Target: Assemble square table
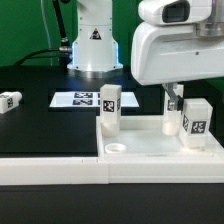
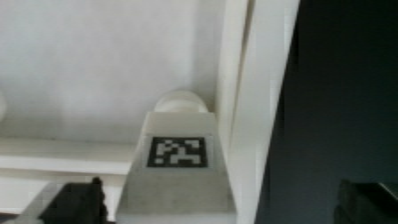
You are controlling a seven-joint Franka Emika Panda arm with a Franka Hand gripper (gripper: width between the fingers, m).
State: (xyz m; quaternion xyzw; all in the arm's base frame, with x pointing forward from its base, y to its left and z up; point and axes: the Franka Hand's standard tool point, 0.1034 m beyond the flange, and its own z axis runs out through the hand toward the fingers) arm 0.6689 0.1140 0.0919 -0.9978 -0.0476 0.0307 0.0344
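Note:
The white square tabletop slab lies flat at the exterior view's lower right. Three tagged white legs stand on it: one at the left, one at the back and one at the right, under my gripper. A loose leg lies on the black table at the far left. My gripper hangs at the right leg. In the wrist view that leg stands between my dark fingertips with room on both sides, at the slab's edge. The gripper is open.
The marker board lies flat behind the slab, in front of the robot base. The long white barrier wall runs along the front and against the slab. The black table shows beside the slab's rim.

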